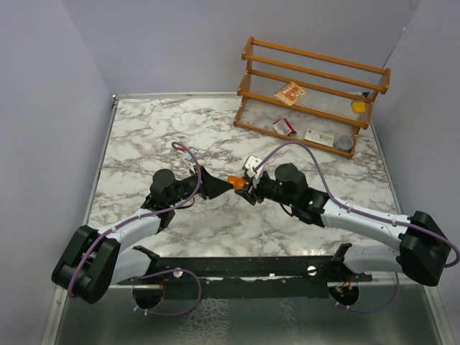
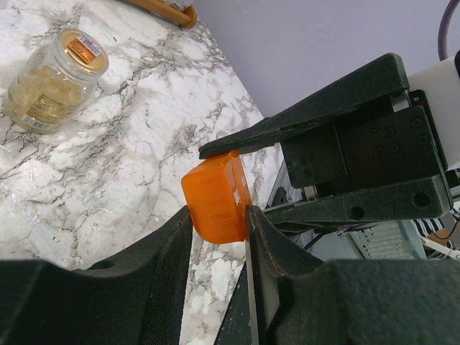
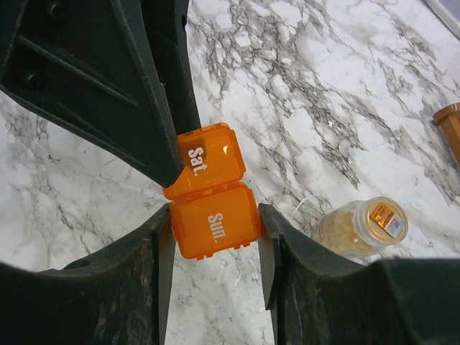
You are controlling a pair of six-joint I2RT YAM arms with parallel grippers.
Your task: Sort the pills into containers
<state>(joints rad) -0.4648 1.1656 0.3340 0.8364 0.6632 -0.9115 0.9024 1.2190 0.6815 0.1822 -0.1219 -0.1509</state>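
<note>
Far from table edges, orange box

One orange box, one clear jar, one wooden rack, one grey tin.

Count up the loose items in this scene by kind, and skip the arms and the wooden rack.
Orange pill box: 1
Clear jar: 1
Flat packets: 3
Grey tin: 1
Small yellow item: 1
Total: 7
</note>
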